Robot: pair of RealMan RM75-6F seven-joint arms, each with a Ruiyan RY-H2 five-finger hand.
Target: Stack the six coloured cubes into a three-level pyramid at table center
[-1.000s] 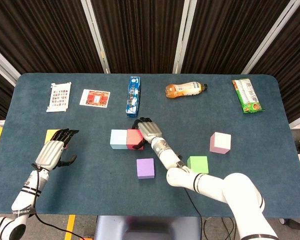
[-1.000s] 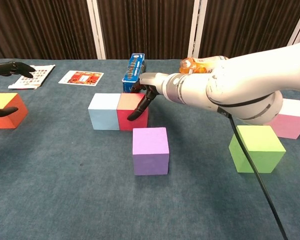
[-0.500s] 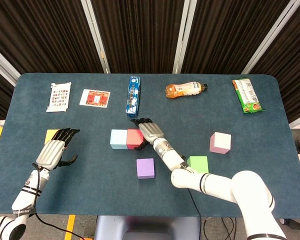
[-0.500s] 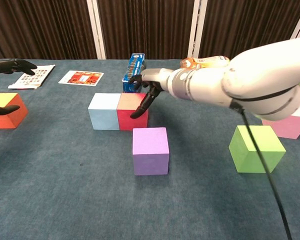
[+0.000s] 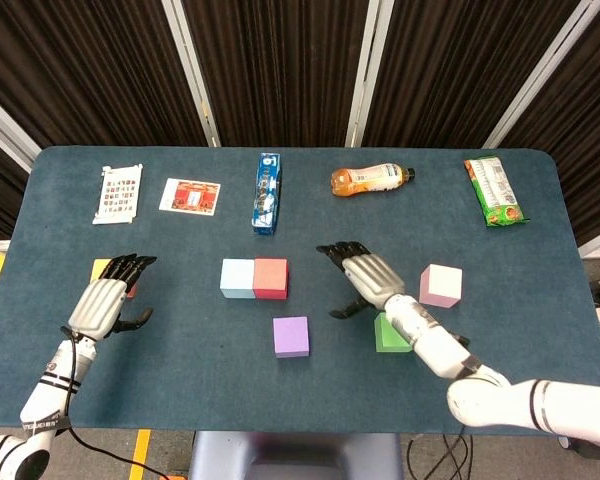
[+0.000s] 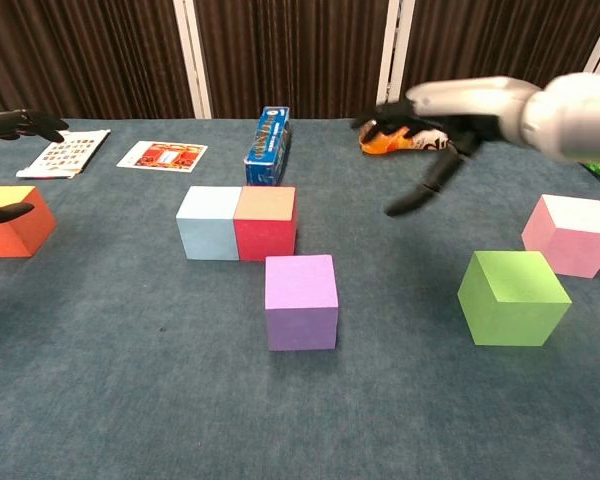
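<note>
The right hand [image 5: 365, 275] hangs above the dark blue counter [image 5: 540, 330] with its fingers spread wide, and it holds nothing. The bright green cube [image 5: 393, 334] sits just below that hand, partly hidden under the wrist in the head view. The pale pink cube [image 5: 440, 285] is near it, out to its right. The light blue cube [image 5: 237, 278] and the red cube [image 5: 271, 278] touch side by side, off to the hand's left. The purple cube [image 5: 291, 336] sits alone, just in front of the red one. The left hand [image 5: 105, 302] is open too, with fingers over the orange cube [image 6: 13, 220] and not gripping it.
</note>
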